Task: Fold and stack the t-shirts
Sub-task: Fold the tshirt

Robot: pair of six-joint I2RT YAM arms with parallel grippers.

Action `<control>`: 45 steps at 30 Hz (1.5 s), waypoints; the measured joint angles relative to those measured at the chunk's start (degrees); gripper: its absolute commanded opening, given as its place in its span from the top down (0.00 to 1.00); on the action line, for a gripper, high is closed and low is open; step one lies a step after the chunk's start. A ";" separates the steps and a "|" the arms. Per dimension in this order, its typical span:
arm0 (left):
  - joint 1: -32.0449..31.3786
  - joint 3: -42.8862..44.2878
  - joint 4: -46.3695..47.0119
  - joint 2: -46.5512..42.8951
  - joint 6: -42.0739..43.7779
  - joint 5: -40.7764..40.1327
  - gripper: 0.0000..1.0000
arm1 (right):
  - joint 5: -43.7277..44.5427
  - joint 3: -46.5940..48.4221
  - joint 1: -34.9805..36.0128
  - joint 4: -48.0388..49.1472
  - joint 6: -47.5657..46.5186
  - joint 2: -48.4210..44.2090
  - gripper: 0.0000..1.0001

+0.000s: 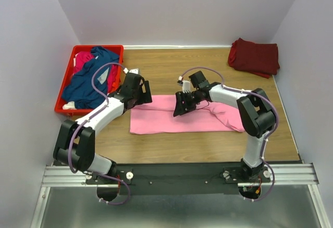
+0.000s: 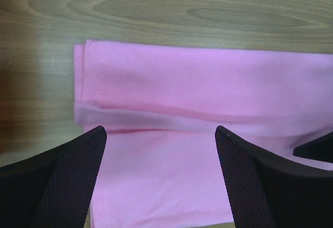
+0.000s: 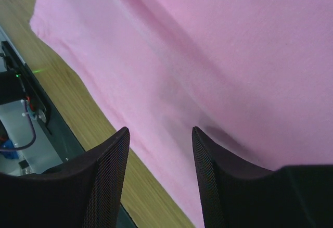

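A light pink t-shirt [image 1: 171, 121] lies folded lengthwise into a long strip in the middle of the table; it also shows in the left wrist view [image 2: 208, 87] and in the right wrist view [image 3: 234, 46]. My left gripper [image 1: 141, 93] is open and empty above the strip's far left end [image 2: 158, 134]. My right gripper [image 1: 181, 107] is open and empty above the strip's middle [image 3: 160, 134]. A dark maroon t-shirt [image 1: 254, 56] lies folded at the far right corner. A navy blue t-shirt [image 1: 89, 79] and a magenta one [image 1: 82, 60] lie crumpled in the red crate [image 1: 66, 77].
The red crate stands at the far left of the wooden table [image 1: 182, 64]. White walls close in the back and both sides. The black and metal mounting rail [image 1: 177, 173] runs along the near edge.
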 measured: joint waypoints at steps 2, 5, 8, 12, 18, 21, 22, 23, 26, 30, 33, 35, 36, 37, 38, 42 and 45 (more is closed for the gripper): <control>-0.09 0.90 0.44 1.44 -0.11 0.00 0.07 | 0.33 0.20 0.00 -0.04 0.04 -1.18 0.41; -0.09 3.82 0.92 5.14 0.13 0.00 0.07 | 0.68 1.60 0.00 0.09 0.39 -3.37 0.41; -0.09 7.32 1.46 9.92 0.96 0.00 0.07 | 1.22 2.27 0.00 0.55 0.76 -4.48 0.41; -0.15 12.22 -1.05 16.74 2.16 0.79 0.07 | 4.15 1.86 0.00 0.55 1.20 -6.40 0.41; -1.31 13.90 -6.80 20.96 3.63 1.44 0.07 | 10.08 -1.70 0.00 0.59 2.08 -11.34 0.41; -2.25 13.25 -8.33 20.65 3.96 1.46 0.07 | 13.31 -3.32 0.00 0.52 2.29 -13.66 0.41; -2.45 12.96 -8.81 20.55 4.00 1.51 0.07 | 14.36 -3.82 0.00 0.61 2.38 -14.34 0.41; -2.73 12.52 -9.09 20.41 4.00 1.53 0.07 | 15.39 -4.46 0.00 0.59 2.54 -15.17 0.41; -3.48 10.99 -10.08 19.23 3.93 1.62 0.07 | 18.21 -6.03 0.00 0.57 2.73 -17.18 0.41; -4.63 8.52 -10.05 16.02 2.93 1.66 0.08 | 22.88 -7.76 0.00 0.61 3.61 -19.10 0.41; -5.01 6.27 -9.84 13.70 1.90 1.66 0.07 | 26.16 -9.40 -0.04 0.61 4.66 -20.41 0.42; -5.14 4.72 -9.38 12.90 1.18 1.64 0.08 | 28.17 -10.62 -0.50 0.57 5.53 -21.51 0.42; -5.16 4.11 -8.98 12.83 0.94 1.64 0.07 | 28.76 -11.19 -0.70 0.57 5.79 -22.05 0.42; -5.18 3.37 -8.61 12.83 0.57 1.62 0.08 | 29.57 -12.11 -1.16 0.68 6.60 -22.86 0.42; -5.18 2.84 -8.26 12.81 0.33 1.40 0.08 | 30.21 -13.03 -1.73 0.70 7.02 -23.78 0.43; -5.20 1.25 -6.23 11.50 -0.92 1.36 0.08 | 33.33 -17.97 -5.73 0.50 9.68 -29.09 0.44; -5.20 -0.57 -5.31 9.86 -1.70 1.36 0.08 | 34.56 -21.70 -9.38 -0.09 11.02 -33.90 0.44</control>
